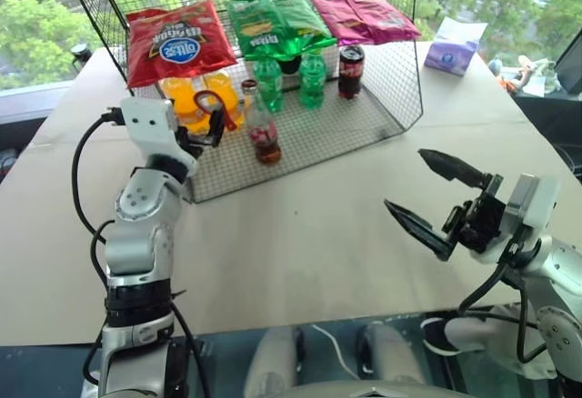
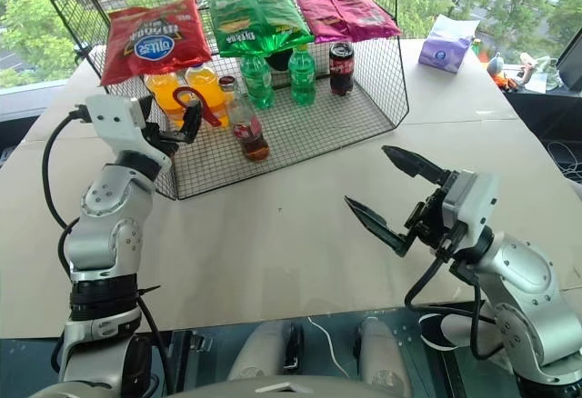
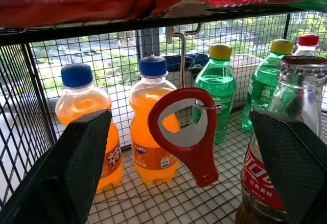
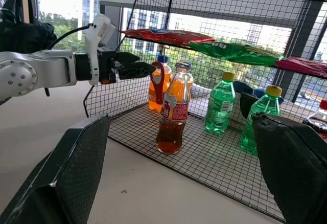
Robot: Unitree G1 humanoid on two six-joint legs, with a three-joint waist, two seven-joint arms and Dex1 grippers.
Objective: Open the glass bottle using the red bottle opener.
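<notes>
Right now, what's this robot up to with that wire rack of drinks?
It is getting ready to uncap the glass bottle, which stands capped on the wire rack floor. The left gripper is open and reaching toward the red bottle opener, which hangs from a metal hook in front of the orange drink bottles; it has not gripped it. The right gripper waits open over the table, holding nothing.
</notes>
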